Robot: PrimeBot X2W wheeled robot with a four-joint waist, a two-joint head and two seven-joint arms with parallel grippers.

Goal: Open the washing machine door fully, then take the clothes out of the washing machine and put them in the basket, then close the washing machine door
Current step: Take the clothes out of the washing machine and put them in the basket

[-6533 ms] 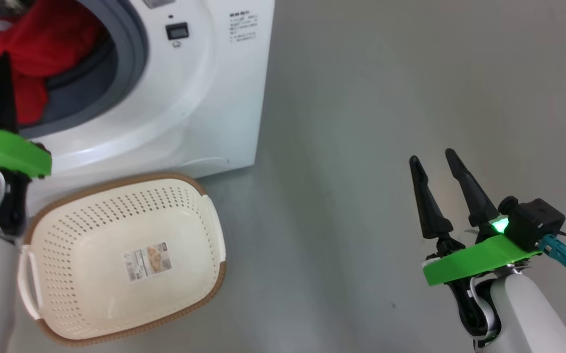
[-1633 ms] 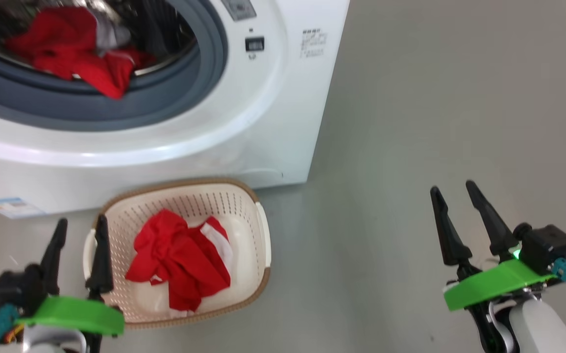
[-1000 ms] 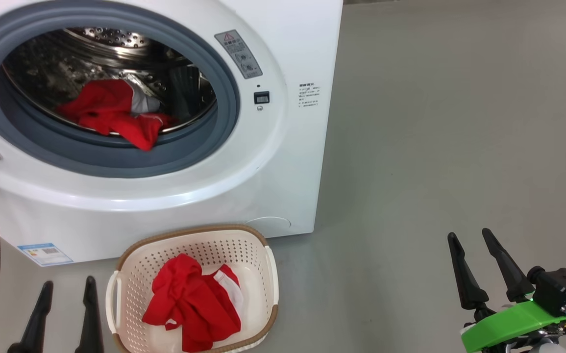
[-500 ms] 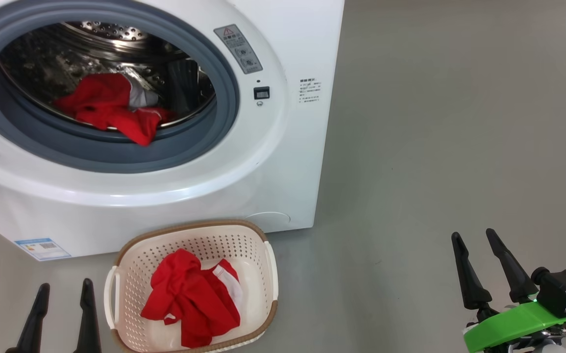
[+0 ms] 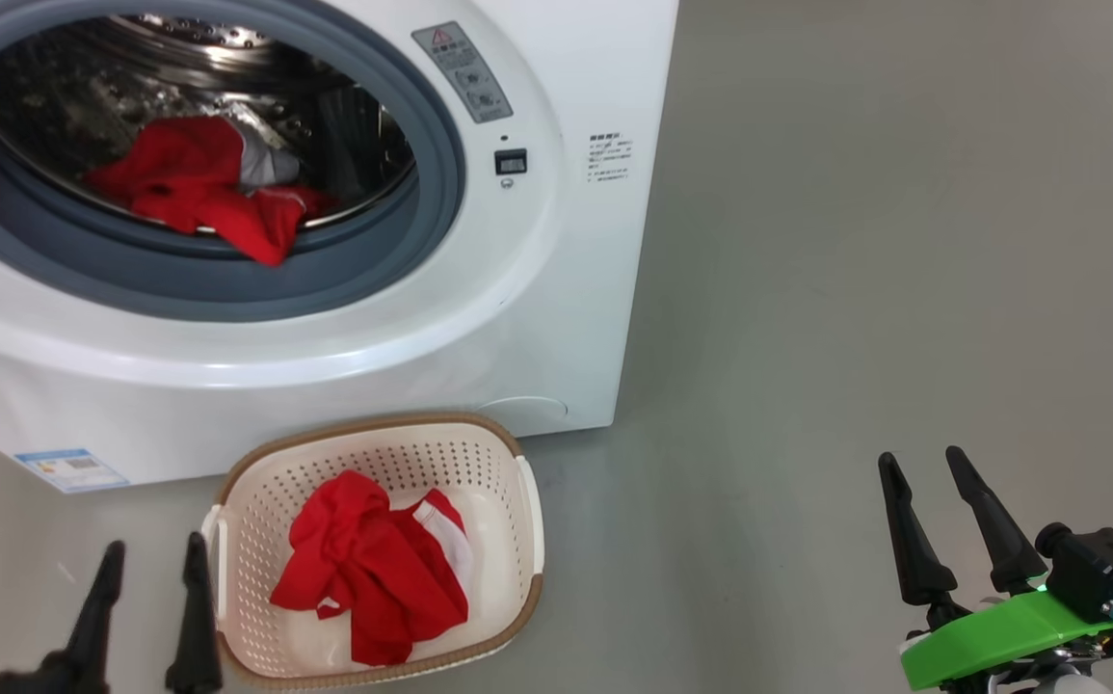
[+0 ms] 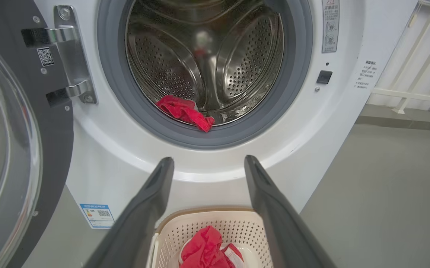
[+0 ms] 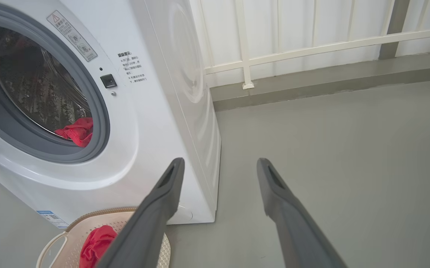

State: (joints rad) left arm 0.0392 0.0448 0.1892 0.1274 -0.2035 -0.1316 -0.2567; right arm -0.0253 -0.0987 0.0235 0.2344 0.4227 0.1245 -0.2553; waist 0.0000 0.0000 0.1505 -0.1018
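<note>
The white washing machine (image 5: 556, 289) stands with its door (image 6: 10, 149) swung wide to the left. Red clothes (image 5: 199, 188) lie in the steel drum, one end draped over the grey gasket. Another red garment with white panels (image 5: 373, 564) lies in the cream basket (image 5: 527, 511) on the floor in front of the machine. My left gripper (image 5: 153, 557) hovers open and empty just left of the basket. My right gripper (image 5: 920, 461) is open and empty over bare floor far to the right. In the left wrist view my fingers (image 6: 151, 197) frame the basket (image 6: 200, 223) below the drum opening.
Grey floor (image 5: 855, 241) stretches to the right of the machine. A white railing (image 7: 311, 44) and a low kerb run behind it. A blue label (image 5: 69, 469) sits at the machine's lower left corner.
The head view has shifted slightly, so the machine sits a little higher and further left. My left gripper has moved across to beside the basket. It has opened, and my right gripper stays open.
</note>
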